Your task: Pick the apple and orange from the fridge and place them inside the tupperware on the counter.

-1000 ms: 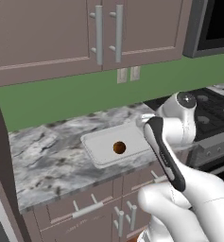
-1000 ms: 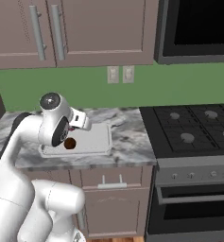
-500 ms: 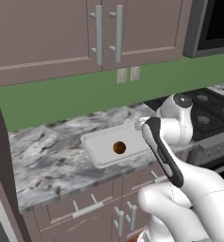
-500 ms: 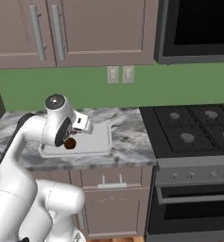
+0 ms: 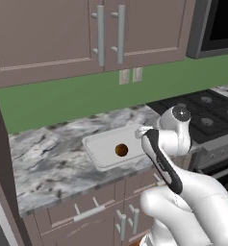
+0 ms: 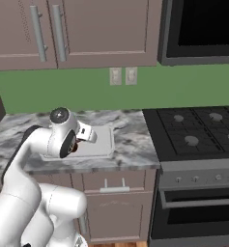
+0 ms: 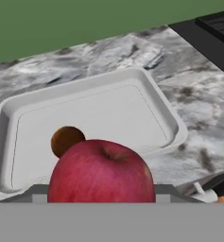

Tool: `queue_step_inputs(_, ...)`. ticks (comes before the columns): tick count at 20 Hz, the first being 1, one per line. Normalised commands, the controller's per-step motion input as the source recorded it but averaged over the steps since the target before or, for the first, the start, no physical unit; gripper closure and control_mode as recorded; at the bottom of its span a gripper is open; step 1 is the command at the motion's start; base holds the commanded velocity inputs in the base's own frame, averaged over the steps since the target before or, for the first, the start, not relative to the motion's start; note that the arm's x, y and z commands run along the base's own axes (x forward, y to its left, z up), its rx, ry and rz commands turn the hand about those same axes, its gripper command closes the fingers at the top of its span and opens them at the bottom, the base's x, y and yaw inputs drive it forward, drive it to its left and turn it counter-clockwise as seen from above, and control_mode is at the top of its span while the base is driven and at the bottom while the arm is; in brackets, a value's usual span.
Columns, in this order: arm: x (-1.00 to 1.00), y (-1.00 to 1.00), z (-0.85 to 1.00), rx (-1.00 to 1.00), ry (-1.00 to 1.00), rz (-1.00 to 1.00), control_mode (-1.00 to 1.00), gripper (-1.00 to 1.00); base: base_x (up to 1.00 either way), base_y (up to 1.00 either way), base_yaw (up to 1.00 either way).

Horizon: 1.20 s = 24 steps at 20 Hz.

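Note:
The red apple (image 7: 101, 172) fills the bottom centre of the hand view, and my gripper (image 6: 85, 136) is shut on it with the fingertips hidden behind the fruit. It hangs just above the near rim of the white tupperware (image 7: 170, 118) (image 5: 94, 144) (image 6: 105, 144) on the marbled counter (image 5: 48, 163). Inside the tupperware the orange (image 5: 120, 150) (image 7: 66, 139) lies near its middle, just beyond the apple. The fridge is out of view.
A black stove top (image 6: 198, 135) borders the counter on the right, with an oven below it. Brown upper cabinets (image 5: 106, 33) hang over the counter and a green wall (image 6: 135, 91) with outlets stands behind. Open marbled counter lies left of the tupperware.
My arm has sunk a little lower over the tupperware with the apple. The orange and the tupperware have stayed in place.

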Motion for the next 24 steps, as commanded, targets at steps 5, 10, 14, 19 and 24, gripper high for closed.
queue_step_inputs(5, 0.40, 0.00, -0.07, 0.00, 0.03, 0.00, -1.00, 1.00, 0.00, 0.00, 0.00)
queue_step_inputs(10, 0.41, 0.00, -0.19, 0.00, 0.01, 0.00, -1.00, 1.00, 0.00, 0.00, 0.00)
queue_step_inputs(14, 0.28, 0.00, -0.24, 0.00, 0.00, 0.00, -1.00, 1.00, 0.00, 0.00, 0.00)
queue_step_inputs(19, 0.28, 0.00, -0.30, 0.00, 0.00, 0.00, -1.00, 1.00, 0.00, 0.00, 0.00)
queue_step_inputs(24, 0.39, 0.00, -0.33, 0.00, 0.00, 0.00, -1.00, 1.00, 0.00, 0.00, 0.00)
